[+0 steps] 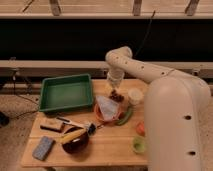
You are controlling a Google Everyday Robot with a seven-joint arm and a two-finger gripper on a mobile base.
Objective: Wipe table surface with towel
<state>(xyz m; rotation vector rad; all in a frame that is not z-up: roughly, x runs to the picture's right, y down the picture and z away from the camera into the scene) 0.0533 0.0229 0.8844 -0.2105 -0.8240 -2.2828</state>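
Hovering over the table's (107,147) far edge, the gripper (114,86), open or closed unclear, has yet to take the towel (107,106); all wiping remains.

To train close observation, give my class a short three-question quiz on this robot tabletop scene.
1. True or false: the towel lies in the orange bowl.
2. Where is the gripper? A) above the table's far edge, beside the green tray; B) over the blue sponge.
3. Fill in: the dark bowl holds a yellow ____.
Key: 1 true; 2 A; 3 corn cob.
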